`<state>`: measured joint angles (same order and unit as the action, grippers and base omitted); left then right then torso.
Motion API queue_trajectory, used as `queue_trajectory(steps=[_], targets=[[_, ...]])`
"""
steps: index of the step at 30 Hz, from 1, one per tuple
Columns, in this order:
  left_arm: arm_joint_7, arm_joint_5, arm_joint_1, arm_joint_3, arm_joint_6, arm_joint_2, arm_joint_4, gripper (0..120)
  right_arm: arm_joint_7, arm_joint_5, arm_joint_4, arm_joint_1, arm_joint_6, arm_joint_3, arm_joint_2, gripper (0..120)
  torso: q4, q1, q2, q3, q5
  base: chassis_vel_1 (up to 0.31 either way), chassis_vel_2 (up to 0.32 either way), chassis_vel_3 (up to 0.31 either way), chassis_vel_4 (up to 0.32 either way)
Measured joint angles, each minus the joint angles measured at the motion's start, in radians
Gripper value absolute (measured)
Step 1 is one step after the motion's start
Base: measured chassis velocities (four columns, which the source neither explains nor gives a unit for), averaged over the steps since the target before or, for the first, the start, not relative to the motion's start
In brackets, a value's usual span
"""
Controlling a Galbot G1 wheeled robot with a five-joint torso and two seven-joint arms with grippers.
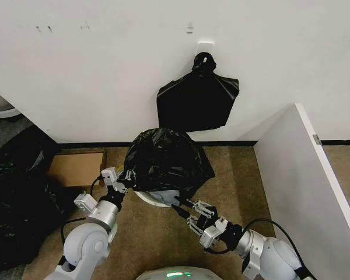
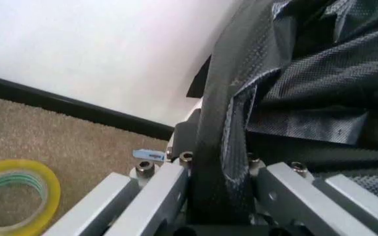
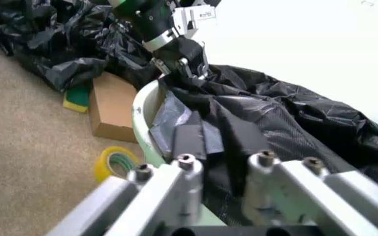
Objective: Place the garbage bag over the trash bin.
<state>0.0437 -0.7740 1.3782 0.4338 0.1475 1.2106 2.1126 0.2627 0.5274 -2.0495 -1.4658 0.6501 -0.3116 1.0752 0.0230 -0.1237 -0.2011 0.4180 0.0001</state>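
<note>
On the carpeted floor [image 1: 163, 245], going left to right: a big heap of black material [image 1: 14, 192] lies at the far left against the wall [image 1: 105, 70]. Next to it lies a flat cardboard box [image 1: 76, 168], with a yellow-and-green block [image 3: 76, 98] just beside it. A yellow tape roll [image 3: 113, 163] lies on the carpet near the foot of the trash bin [image 1: 153, 198].

The left gripper [image 1: 120, 184] is at the bin's left rim, clamped narrow on a fold of the garbage bag [image 1: 166, 160]; the left wrist view shows the black film pinched between its fingers [image 2: 156, 189]. The bag lies bunched in a rounded mound on top of the bin, covering most of the opening, with white rim showing at the near side. It spreads across the rim from left to right, with no clear long axis.

The right gripper [image 1: 184, 211] is at the bin's near right edge, nearly shut beside the bag, with nothing between its fingers.

Behind the bin, a squarish black bag [image 1: 197, 99] hangs by its knotted top from a white wall hook [image 1: 205, 44]. A white partition panel [image 1: 303, 175] stands at the right. No writing is legible anywhere.
</note>
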Motion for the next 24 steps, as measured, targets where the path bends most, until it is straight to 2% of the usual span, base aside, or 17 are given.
queue_trajectory(steps=[2,4,5,12,13,15,21,24], targets=[[0.0,-0.001,0.0,0.001,0.001,0.0,0.0,0,0.006,-0.001,-0.004,-0.002,0.015,-0.015,-0.002,0,0.0,0.0,0.0,0.0,0.0,0.0,0.0,0.0,0.0],[-0.001,-0.001,0.0,0.002,0.001,-0.001,0.0,0,0.021,0.023,-0.017,-0.004,0.04,-0.051,-0.002,8,0.0,0.0,0.0,0.0,0.0,0.0,0.0,0.0,0.0],[-0.001,-0.001,0.0,0.002,0.001,-0.001,0.0,0,0.021,0.023,-0.017,-0.004,0.04,-0.051,-0.002,8,0.0,0.0,0.0,0.0,0.0,0.0,0.0,0.0,0.0],[-0.001,-0.003,-0.002,0.001,0.003,0.0,-0.002,0,0.057,0.115,-0.036,-0.007,0.062,-0.087,-0.003,36,0.0,0.0,0.0,0.0,-0.0001,0.0,0.0,0.0,0.0],[-0.001,-0.003,-0.002,0.001,0.003,0.0,-0.002,0,0.057,0.115,-0.036,-0.007,0.062,-0.087,-0.003,36,0.0,0.0,0.0,0.0,-0.0001,0.0,0.0,0.0,0.0],[-0.001,-0.003,-0.002,0.0,0.004,0.0,-0.003,0,0.069,0.139,-0.031,-0.006,0.07,-0.078,0.001,46,0.0,0.0,0.0,0.0,0.0,0.0,0.0,0.0,0.0],[-0.002,-0.005,-0.002,0.001,0.004,-0.001,-0.003,0,0.073,0.167,-0.023,0.004,0.075,-0.067,0.009,63,0.0,0.0,0.0,0.0,0.0,0.0,0.0,0.0,0.0],[-0.002,-0.007,-0.002,0.001,0.004,-0.001,-0.002,0,0.07,0.175,-0.02,0.01,0.075,-0.067,0.011,57,0.0,0.0,0.0,0.0,-0.0001,0.0,0.0,0.0,0.0]])
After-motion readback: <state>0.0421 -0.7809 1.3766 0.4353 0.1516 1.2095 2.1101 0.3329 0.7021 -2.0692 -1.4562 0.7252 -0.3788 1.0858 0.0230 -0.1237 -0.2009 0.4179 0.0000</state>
